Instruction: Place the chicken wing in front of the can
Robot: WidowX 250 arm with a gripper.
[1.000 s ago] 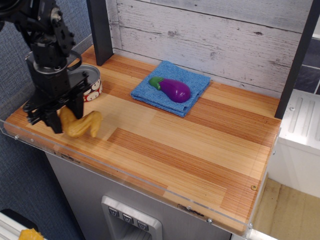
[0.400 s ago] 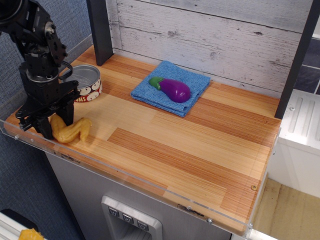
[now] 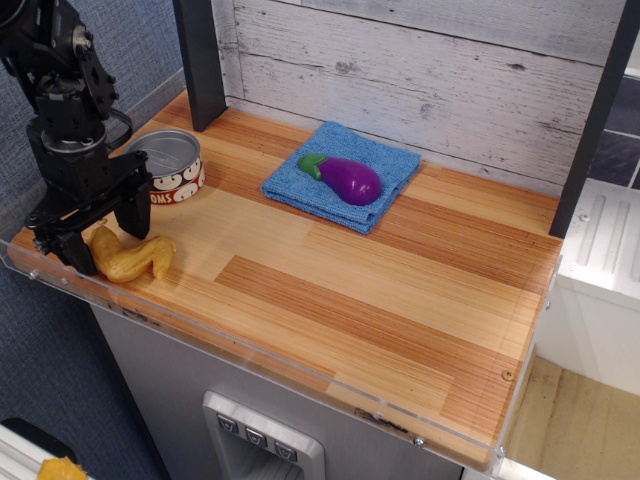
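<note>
A wooden tabletop of striped orange and pale planks fills most of the view, edged along its front and right side by a clear plastic strip fixed with small screws. Behind it stands a wall of whitewashed, weathered boards. Two dark upright posts rise from the back of the table, one at the left and one at the far right. A blue-grey textured panel closes the left side. Under the table sits a grey cabinet front with a pale switch plate. At the right, a white unit stands over light wooden flooring. The lighting is even and soft.
</note>
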